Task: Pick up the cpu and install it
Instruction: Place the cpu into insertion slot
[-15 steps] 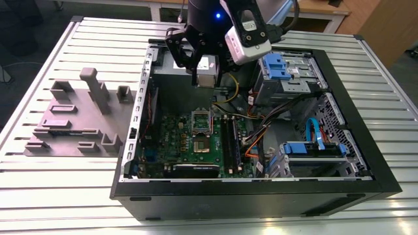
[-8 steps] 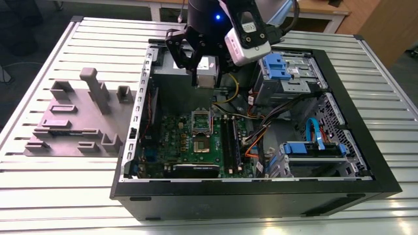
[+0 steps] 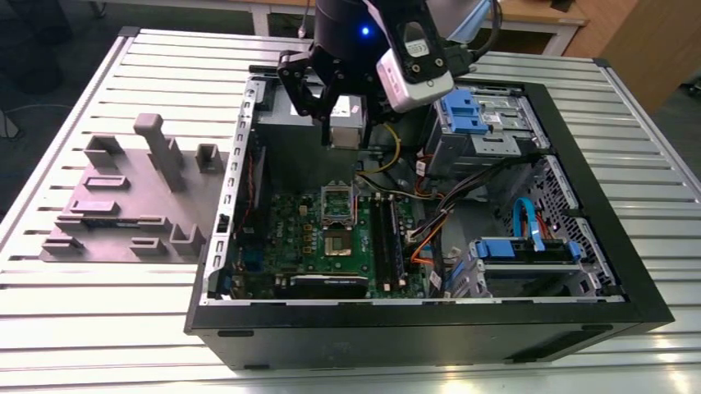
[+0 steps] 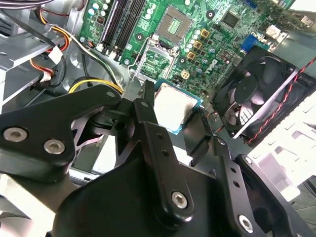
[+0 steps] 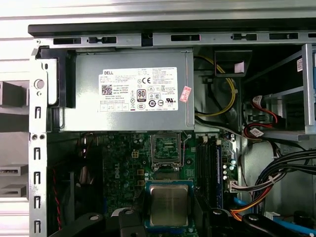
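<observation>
The cpu [image 3: 346, 123] is a flat square chip with a silver-grey top and a thin blue rim. My gripper [image 3: 346, 130] is shut on it and holds it in the air above the back part of the open computer case [image 3: 438, 328]. In both wrist views the cpu [image 4: 173, 104] [image 5: 169, 204] sits between the black fingers [image 4: 146, 111], gripped by its edges. Below it lies the green motherboard [image 3: 301, 238] with its open socket [image 3: 337, 205] [image 5: 167, 148] [image 4: 177, 22]. The chip hovers apart from the socket.
A grey power-supply box [image 5: 128, 91] with a white label fills the case's back. A black fan [image 4: 259, 94], blue drive cages [image 3: 482, 111] [image 3: 526, 250] and coloured cables [image 3: 432, 230] crowd the case. A grey fixture block [image 3: 131, 197] stands on the ribbed table at the exterior view's left.
</observation>
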Motion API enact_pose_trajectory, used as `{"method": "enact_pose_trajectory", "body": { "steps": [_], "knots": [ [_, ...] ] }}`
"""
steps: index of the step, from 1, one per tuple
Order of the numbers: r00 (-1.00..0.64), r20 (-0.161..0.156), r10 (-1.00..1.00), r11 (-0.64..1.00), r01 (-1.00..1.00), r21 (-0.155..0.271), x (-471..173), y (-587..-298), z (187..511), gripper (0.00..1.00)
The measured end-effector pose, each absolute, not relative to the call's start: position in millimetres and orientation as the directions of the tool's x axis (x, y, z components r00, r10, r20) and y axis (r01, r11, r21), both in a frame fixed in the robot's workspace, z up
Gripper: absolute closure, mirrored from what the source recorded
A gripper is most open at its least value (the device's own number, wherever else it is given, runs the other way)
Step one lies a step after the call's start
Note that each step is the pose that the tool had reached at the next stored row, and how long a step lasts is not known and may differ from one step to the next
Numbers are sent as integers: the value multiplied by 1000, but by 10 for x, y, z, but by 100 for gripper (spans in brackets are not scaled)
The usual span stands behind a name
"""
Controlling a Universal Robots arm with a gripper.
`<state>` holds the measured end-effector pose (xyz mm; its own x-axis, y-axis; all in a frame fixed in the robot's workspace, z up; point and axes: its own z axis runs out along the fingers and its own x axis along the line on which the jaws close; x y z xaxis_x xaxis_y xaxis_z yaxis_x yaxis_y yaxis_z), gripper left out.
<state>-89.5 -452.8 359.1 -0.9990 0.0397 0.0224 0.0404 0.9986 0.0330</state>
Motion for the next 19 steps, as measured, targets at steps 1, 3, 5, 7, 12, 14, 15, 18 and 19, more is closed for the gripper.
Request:
{"method": "enact_pose_trajectory", "body": {
  "steps": [1,3,5,7,12,14,15,18,19],
  "knots": [
    [-999,22,40,999,40,33,-895,-4528,3589,53],
    [-999,22,40,999,40,33,-895,-4528,3586,53],
    [-999,22,40,999,40,33,-895,-4528,3582,53],
    [-999,22,40,999,40,33,-896,-4528,3577,53],
    [-999,22,40,999,40,33,-895,-4528,3568,53],
    [-999,22,40,999,40,33,-895,-4528,3565,53],
    [-999,22,40,999,40,33,-896,-4528,3565,53],
    [-999,22,40,999,40,33,-895,-4529,3556,53],
    [-999,22,40,999,40,33,-896,-4529,3555,53]
  ]
}}
